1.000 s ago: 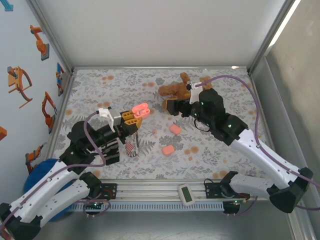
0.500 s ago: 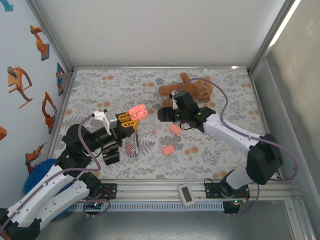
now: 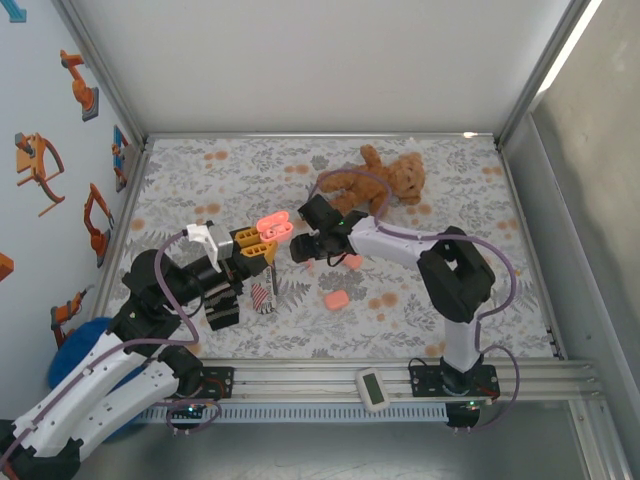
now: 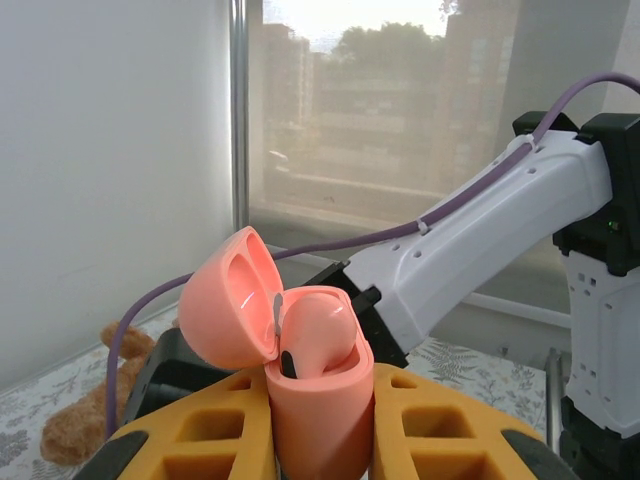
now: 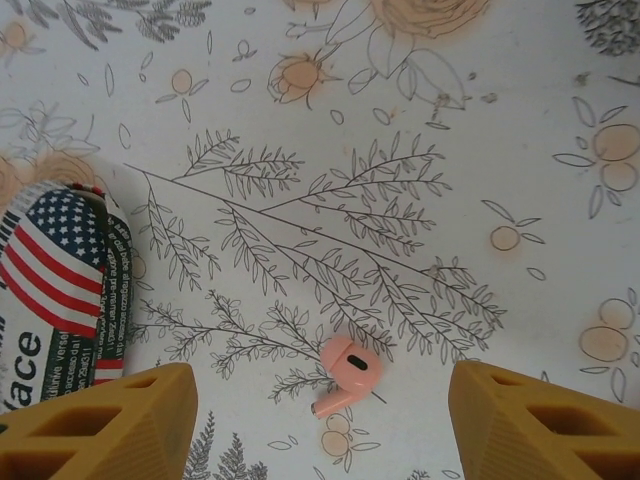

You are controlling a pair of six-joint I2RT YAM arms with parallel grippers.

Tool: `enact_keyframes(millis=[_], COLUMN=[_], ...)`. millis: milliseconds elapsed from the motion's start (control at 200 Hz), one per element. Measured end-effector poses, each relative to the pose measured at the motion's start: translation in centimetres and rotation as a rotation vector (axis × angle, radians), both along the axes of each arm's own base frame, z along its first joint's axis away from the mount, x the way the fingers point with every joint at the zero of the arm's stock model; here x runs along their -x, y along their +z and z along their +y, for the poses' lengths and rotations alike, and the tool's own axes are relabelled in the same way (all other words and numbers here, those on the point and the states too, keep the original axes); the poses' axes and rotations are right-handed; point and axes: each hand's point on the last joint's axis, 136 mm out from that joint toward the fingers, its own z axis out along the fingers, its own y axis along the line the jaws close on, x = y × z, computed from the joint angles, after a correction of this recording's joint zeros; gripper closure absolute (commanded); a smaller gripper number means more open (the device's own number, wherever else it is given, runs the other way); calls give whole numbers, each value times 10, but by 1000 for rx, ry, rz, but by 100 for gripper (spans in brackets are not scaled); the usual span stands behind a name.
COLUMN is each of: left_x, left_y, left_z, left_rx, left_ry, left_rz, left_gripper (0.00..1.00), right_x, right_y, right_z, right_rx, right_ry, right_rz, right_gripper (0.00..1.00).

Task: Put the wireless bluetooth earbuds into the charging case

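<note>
Left jaws: closed tight on the lower body of the charging case (image 4: pixel 322 400), with yellow fingers (image 4: pixel 440 430) on either side of it, held raised above the bench (image 3: pixel 200 180).
Right jaws: well apart, gripping nothing. Yellow fingers (image 5: pixel 110 420) stand either side of a loose earbud, and neither touches it.
Charging case: salmon-pink and upright, with the lid (image 4: pixel 225 310) hinged open to the left. From above it sits at the left fingertips (image 3: pixel 275 226).
Case contents: a rounded pink form fills the near well, with a small dark spot low on it. Whether this is a seated earbud cannot be told.
Earbud (image 5: pixel 348 372): pink with a short stem, lying on its side on the bench.
Spare cases: two closed pink cases (image 3: pixel 350 260) (image 3: pixel 336 299) on the bench, the first just beside the right arm.
Flag pack (image 5: pixel 60 300): stars and stripes in red, white and blue. Large letters "ace" are readable where the frame edge cuts the pack (image 3: pixel 262 297) off; the smaller print is too fine to read. From above it lies near the left arm.
Teddy bear (image 3: pixel 375 180): brown, lying at the far side of the bench. In the left wrist view it is blurred and partly cut off (image 4: pixel 80 420).
Wall stickers (image 3: pixel 40 165): orange robot-arm figures with no legible writing.
Display unit (image 3: pixel 372 388): on the front rail, with a screen too small to read.
</note>
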Motion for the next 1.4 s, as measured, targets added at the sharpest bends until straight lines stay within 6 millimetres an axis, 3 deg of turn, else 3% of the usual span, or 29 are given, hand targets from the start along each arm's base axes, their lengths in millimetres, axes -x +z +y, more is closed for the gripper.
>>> enact_keyframes(millis=[150, 506, 942, 1397], left_x=[0, -2, -7, -10], left_y=[-1, -3, -10, -13], left_z=[0, 0, -4, -6], left_rx=[-3, -10, -28, -37], left_ry=[3, 11, 11, 11], left_rz=[4, 8, 27, 36], left_gripper=[100, 100, 100, 100], right_x=[3, 11, 18, 18], right_y=[-13, -41, -47, -31], right_z=[8, -10, -34, -22], right_rx=[57, 188, 315, 246], right_ry=[33, 53, 61, 80], right_rz=[6, 59, 65, 58], right_gripper=[38, 43, 50, 50])
